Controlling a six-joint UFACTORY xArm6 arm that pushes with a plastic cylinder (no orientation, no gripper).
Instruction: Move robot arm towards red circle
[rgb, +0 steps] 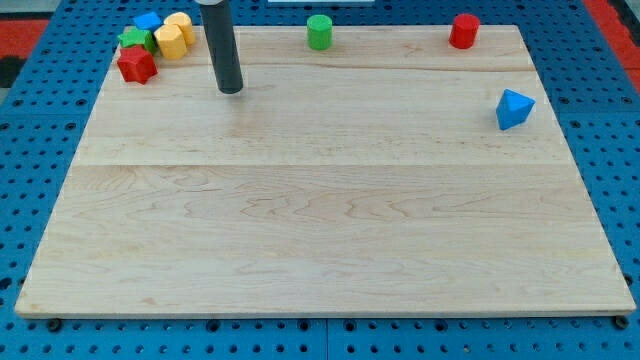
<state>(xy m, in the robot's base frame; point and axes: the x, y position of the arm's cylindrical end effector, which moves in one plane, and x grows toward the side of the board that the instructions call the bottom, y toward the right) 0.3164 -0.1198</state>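
My tip (231, 90) rests on the pale wooden tabletop (320, 240) near the view's top left; this rod carries no pincer, so there is nothing to report as released or clenched. Just to its left sits a cluster: a red star-like block (137, 65), a green block (134, 40), a blue block (149, 21) and two yellow blocks (171, 41) (182, 24), packed close together. A green cylinder (319, 32) stands at the top edge, right of the rod. The red circle (464, 30), a short upright cylinder, stands far off at the top right, with a blue angular block (514, 108) below it. It looks light, rigid and smooth, likely to slide readily on the grain; a low, centred push on its curved side should suit, since off-centre contact may spin it away.
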